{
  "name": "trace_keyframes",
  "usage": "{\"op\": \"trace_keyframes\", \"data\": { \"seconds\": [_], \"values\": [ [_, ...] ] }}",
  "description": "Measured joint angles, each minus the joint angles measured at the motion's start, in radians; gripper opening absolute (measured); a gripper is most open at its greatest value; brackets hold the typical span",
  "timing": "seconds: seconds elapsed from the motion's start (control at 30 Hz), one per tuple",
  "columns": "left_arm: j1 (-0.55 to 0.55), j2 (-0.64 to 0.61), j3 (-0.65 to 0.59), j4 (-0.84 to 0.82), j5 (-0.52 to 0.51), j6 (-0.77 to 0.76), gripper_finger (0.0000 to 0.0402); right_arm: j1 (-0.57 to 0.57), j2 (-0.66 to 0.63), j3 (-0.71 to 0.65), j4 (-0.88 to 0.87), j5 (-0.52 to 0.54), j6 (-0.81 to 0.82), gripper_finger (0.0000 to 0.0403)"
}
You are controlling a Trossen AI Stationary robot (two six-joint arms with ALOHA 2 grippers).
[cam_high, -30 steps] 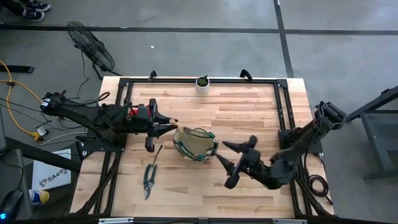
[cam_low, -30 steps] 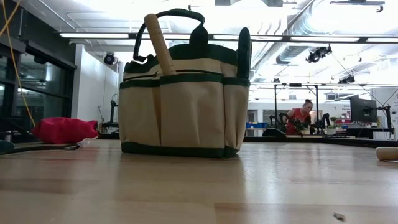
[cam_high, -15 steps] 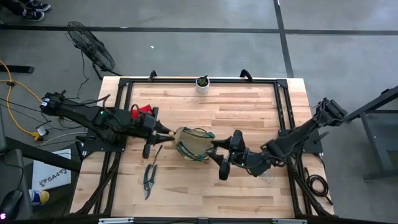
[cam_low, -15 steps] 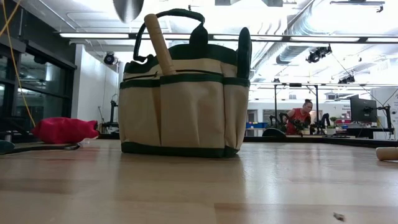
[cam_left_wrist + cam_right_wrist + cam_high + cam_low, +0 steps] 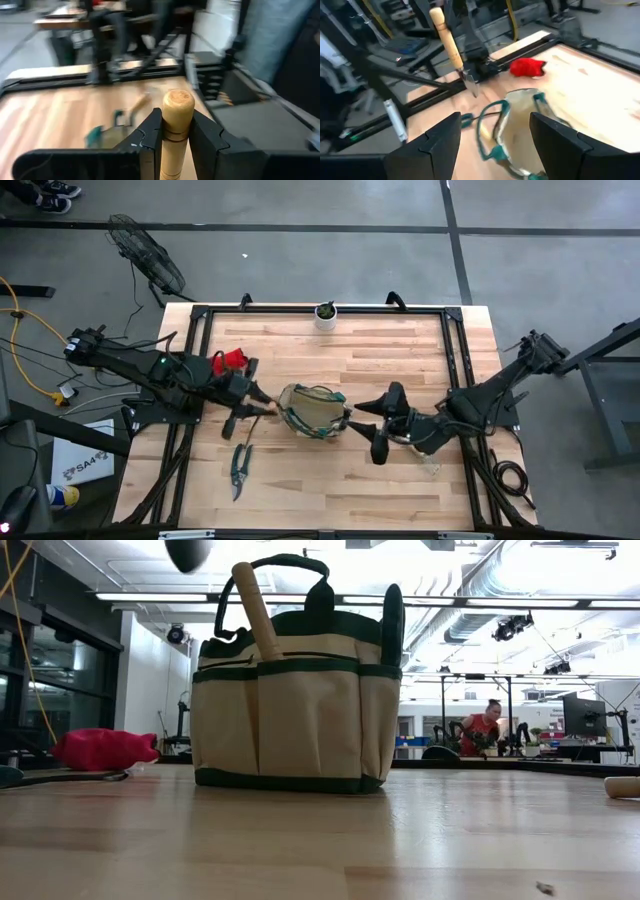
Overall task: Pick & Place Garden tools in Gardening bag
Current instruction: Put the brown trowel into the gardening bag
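Note:
The tan gardening bag [image 5: 313, 412] with green trim stands upright on its base at the table's middle, and a wooden tool handle [image 5: 255, 610] sticks out of its top. Just left of the bag, my left gripper [image 5: 250, 405] is shut on a wooden-handled tool [image 5: 451, 45] with a metal blade [image 5: 471, 85]. Right of the bag, my right gripper [image 5: 377, 427] stands open above the table with nothing between its fingers. Pruning shears [image 5: 238, 465] lie flat near the front left. A small red item [image 5: 230, 360] lies behind the left arm. My left gripper pinches the tool's wooden handle [image 5: 175, 135] between its two fingers [image 5: 150, 137]. The fingers come nearly level from the table's left and clamp across the handle. The handle's rounded free end [image 5: 178, 102] sticks out past the fingertips. The tool is lifted clear of the table.
A small white pot [image 5: 326, 313] with a green plant stands at the far edge. A black frame [image 5: 455, 360] runs around the tabletop. A wooden handle end [image 5: 622, 786] lies on the table at the right. Bare wood spreads in front of the bag.
My left gripper has swung a little toward the near edge and tipped downward with the tool; the tool's dark metal end now shows at the top of the low view. My right gripper has moved down a little and rolled its wrist, staying open.

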Motion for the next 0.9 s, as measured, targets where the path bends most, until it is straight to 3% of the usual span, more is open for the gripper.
{"op": "trace_keyframes", "data": {
  "seconds": [0.2,0.47,0.7,0.9],
  "values": [
    [0.0,0.001,0.0,0.002,0.217,0.098,0.0062,0.001,-0.048,-0.103,0.156,-0.113,-0.034,0.0227],
    [0.0,0.055,0.0,0.001,0.287,0.191,0.0062,0.001,-0.165,-0.341,0.471,-0.118,-0.078,0.0227],
    [0.0,0.159,-0.001,0.002,0.445,0.342,0.0062,0.001,-0.231,-0.413,0.515,-0.114,-0.076,0.0227],
    [0.0,0.219,-0.001,0.002,0.462,0.558,0.0062,-0.001,-0.233,-0.412,0.515,-0.113,-0.075,0.0227]
  ]
}}
